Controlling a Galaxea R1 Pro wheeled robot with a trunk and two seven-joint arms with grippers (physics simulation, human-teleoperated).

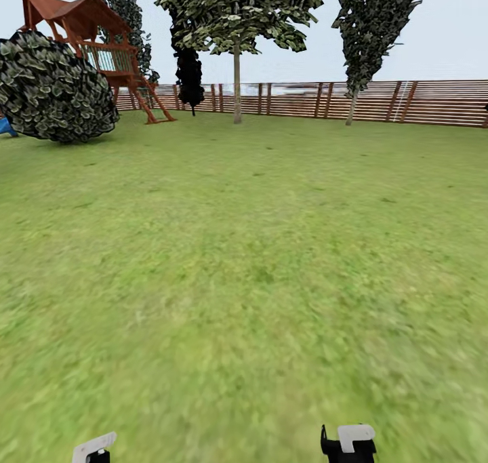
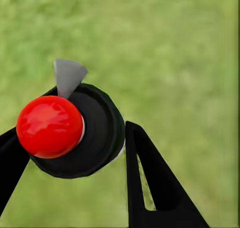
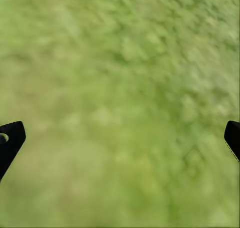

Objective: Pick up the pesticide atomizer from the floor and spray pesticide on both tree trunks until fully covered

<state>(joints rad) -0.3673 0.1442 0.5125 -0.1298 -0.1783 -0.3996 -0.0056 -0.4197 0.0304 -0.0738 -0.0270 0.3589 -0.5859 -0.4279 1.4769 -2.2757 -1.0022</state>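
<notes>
In the left wrist view the pesticide atomizer (image 2: 95, 138) has a black round body, a glossy red ball top and a grey wedge-shaped nozzle. My left gripper (image 2: 70, 140) is shut on it, one black finger on each side. My right gripper (image 3: 122, 135) hangs open over blurry green grass, nothing between its fingertips. Far across the lawn stands a tree (image 1: 236, 90) with a pale straight trunk and leaves only high up. The ends of both arms peek in at the bottom edge of the head view, left (image 1: 95, 447) and right (image 1: 349, 443).
A brown slat fence (image 1: 420, 102) closes off the far side of the lawn. A wooden playhouse (image 1: 95, 43) and a big round shrub (image 1: 57, 90) stand at the far left. Narrow dark trees (image 1: 376, 22) rise by the fence. Open grass (image 1: 244, 259) stretches ahead.
</notes>
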